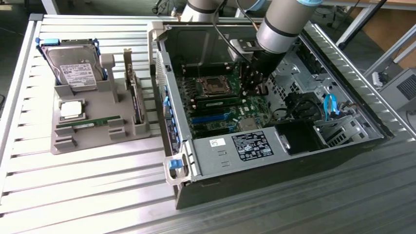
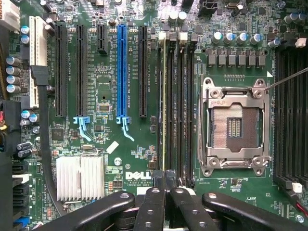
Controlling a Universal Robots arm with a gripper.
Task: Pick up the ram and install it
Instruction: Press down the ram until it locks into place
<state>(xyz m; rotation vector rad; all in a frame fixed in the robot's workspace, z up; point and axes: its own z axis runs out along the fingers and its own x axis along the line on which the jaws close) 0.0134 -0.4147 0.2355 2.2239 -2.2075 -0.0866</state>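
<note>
- Open computer case (image 1: 260,146) on counter (image 1: 97,195), motherboard (image 2: 106,72) exposed.
- Pincer (image 2: 166,185) shut, empty, poised just over one end of the ram (image 2: 165,106).
- Ram seated on edge in its slot beside CPU socket (image 2: 235,126), long axis running straight away from pincer.
- Second ram stick (image 1: 87,124) in grey holder (image 1: 97,112), well apart.

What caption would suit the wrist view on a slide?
Shut gripper poised over a ram stick standing in its motherboard slot, beside the empty processor socket.
</note>
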